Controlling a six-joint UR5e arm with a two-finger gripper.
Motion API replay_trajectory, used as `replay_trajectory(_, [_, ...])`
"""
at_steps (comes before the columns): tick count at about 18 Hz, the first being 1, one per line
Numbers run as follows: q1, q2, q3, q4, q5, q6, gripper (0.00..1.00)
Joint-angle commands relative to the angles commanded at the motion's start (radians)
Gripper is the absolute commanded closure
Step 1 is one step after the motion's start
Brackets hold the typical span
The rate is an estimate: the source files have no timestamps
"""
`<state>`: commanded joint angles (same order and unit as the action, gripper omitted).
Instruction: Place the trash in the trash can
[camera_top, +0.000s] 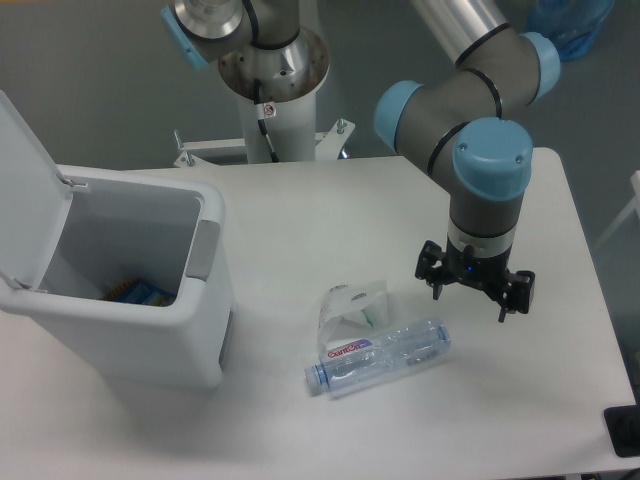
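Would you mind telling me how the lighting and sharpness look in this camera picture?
Fixed camera: soft, even light on the white table, only faint shadows beside the bin and under the bottle; no harsh glare; the picture is mildly soft overall, so the bottle's label text is barely legible; the gripper looks dark with little detail.

Water bottle (380, 358), lying on its side on the table (300, 220): red-and-purple label with white lettering, too small and blurred to read for certain. Robot's white base column (268, 105): small round red-ringed sign, a prohibition mark; the symbol inside can't be made out. Blue packet inside the bin (150, 293): print not legible. No other text readable.
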<state>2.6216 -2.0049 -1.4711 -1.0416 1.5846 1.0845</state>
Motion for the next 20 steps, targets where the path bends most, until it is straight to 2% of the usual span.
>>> replay_trajectory(7, [-0.002,-0.002,-0.005,0.011,-0.003,-0.011,0.0])
replay_trajectory(10, [-0.015,-0.008,-0.044,0.096,-0.003,-0.02,0.0])
replay_trajectory(11, [-0.017,-0.006,-0.052,0.107,-0.003,-0.038,0.0])
replay_trajectory(14, [-0.044,-0.008,-0.069,0.1,0.005,-0.101,0.0])
replay_trajectory(17, [-0.066,0.0,-0.095,0.106,-0.005,-0.097,0.0])
replay_trajectory(20, [-0.121,-0.002,-0.109,0.101,-0.008,-0.101,0.0])
